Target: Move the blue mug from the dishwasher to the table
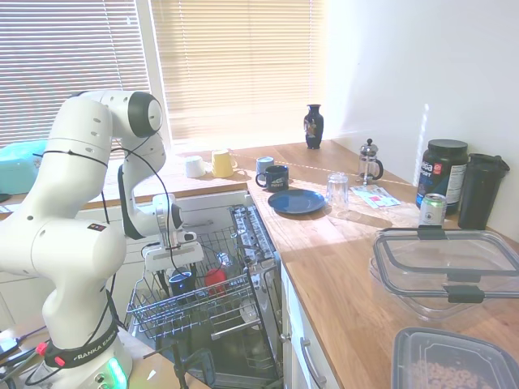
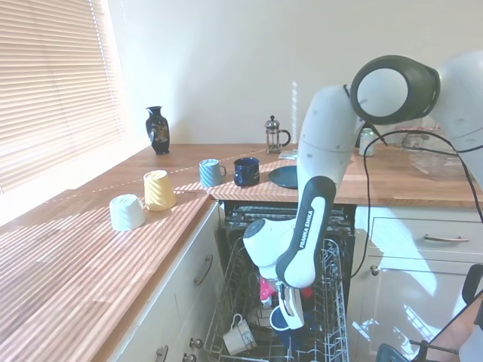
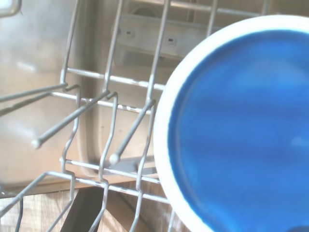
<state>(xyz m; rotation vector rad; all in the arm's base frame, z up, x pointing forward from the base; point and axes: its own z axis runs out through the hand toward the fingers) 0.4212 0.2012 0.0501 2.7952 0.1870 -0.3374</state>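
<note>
Blue mug sits in the pulled-out wire rack of the dishwasher, lower left of first ext. view, directly under the white arm's hand. In second ext. view the mug appears bottom centre, its pale rim and blue inside just below the hand. Wrist view is filled on its right by the mug's round opening, bright blue inside w/ a whitish rim, grey tines beside it.

Hand state: fingers reach down at the rim, but whether they're clamped on the wall or only straddling it can't be told from these pics.

Step in hand, as a judgement: the grasp, or start of the lift; mug not yet out of the rack. Next move calls for a firm pinch on the rim, a straight lift clear of the tines and of the red item beside it, then a swing over to the wooden surface at right of frame.

Mug stands upright, mouth up, long axis vertical. Handle direction not clear.

Further back on the surface: dark blue plate, clear glass, four more mugs, then a vase by the window.
</note>
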